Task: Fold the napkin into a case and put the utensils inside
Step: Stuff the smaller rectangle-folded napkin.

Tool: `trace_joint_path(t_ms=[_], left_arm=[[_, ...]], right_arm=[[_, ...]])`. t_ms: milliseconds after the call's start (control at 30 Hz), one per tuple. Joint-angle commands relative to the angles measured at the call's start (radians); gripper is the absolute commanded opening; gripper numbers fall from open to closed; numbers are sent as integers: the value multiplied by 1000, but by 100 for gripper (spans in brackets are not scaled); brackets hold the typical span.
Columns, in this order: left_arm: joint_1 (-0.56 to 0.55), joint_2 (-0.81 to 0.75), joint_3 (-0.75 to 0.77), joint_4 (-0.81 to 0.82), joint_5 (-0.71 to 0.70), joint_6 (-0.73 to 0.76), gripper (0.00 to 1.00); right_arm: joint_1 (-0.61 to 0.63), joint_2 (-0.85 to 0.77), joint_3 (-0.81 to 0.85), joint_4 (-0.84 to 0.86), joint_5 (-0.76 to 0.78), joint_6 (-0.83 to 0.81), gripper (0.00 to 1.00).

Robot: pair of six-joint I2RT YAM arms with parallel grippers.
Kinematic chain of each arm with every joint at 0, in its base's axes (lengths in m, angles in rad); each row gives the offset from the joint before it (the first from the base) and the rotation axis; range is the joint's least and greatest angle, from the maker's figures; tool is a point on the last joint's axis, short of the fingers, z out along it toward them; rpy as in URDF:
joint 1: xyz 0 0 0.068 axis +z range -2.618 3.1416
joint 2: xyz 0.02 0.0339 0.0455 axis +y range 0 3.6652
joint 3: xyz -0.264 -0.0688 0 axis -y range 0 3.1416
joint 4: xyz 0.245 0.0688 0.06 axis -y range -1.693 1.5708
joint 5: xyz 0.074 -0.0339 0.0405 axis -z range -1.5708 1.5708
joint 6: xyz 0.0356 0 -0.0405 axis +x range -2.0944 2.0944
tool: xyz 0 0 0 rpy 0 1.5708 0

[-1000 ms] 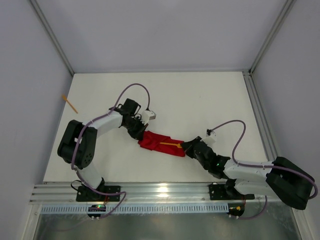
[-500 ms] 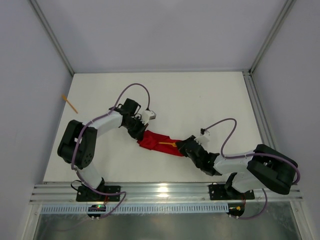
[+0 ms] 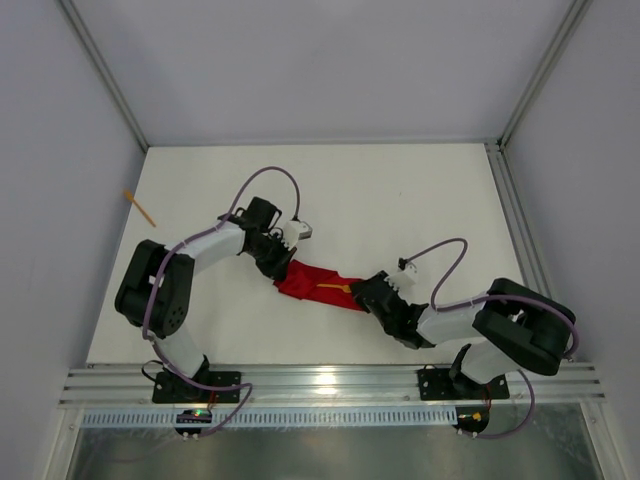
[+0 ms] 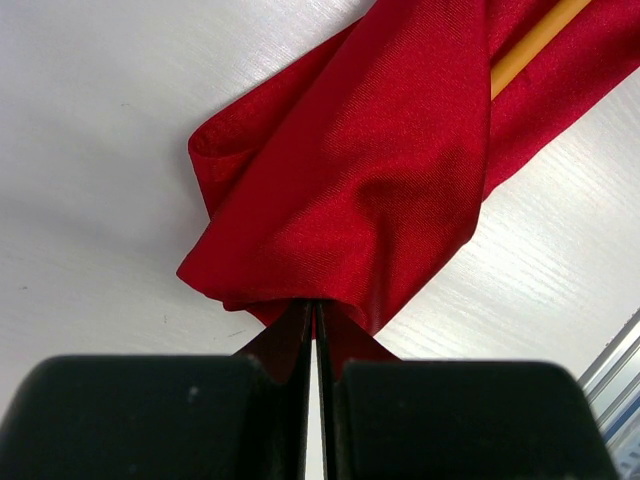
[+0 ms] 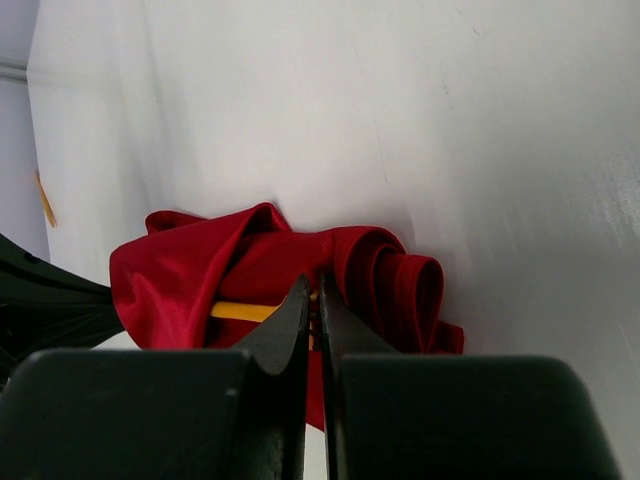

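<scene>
The napkin (image 3: 312, 283) is lying as a crumpled, loosely rolled red bundle near the middle of the table (image 3: 420, 200), and it is stretching between the two grippers. The left gripper (image 3: 279, 263) is sitting at the far-left end of the bundle. In its wrist view the fingers (image 4: 150, 420) are pressing almost fully together, and a small corner of the red cloth is pinched between the tips, while the rest of the cloth is spreading away from them.

The right gripper (image 3: 368, 293) is touching the opposite, near-right end. Its fingers (image 5: 420, 420) are also nearly together, with only a thin slit between them, and they are closing on the end of one orange utensil (image 5: 245, 311). The shaft of this utensil is running into the folds of the napkin. A second utensil (image 3: 140, 207) is lying well apart, at the left edge of the table.
</scene>
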Motion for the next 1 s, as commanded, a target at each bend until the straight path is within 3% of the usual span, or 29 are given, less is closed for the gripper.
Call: trace_joint_path(t_ms=[0, 100, 133, 433, 567, 700, 867, 967], left_arm=[[-1, -18, 36, 2, 25, -7, 0], [-1, -35, 42, -1, 7, -4, 2], [-1, -41, 45, -6, 2, -2, 4], [11, -122, 99, -87, -62, 34, 14], [34, -175, 105, -107, -81, 44, 24], [53, -202, 107, -112, -110, 50, 29], [82, -215, 120, -115, -139, 33, 31], [134, -222, 134, -81, -211, -7, 38]], right_arm=[[11, 0, 24, 20, 58, -21, 6], [13, -54, 46, -69, 67, -55, 20], [16, -69, 54, -87, 70, -67, 30], [36, -161, 149, -357, 65, -92, 51], [39, -178, 236, -585, 82, -118, 70], [39, -178, 287, -718, 99, -104, 82], [40, -192, 313, -793, 124, -126, 83], [49, -218, 343, -836, 188, -169, 83]])
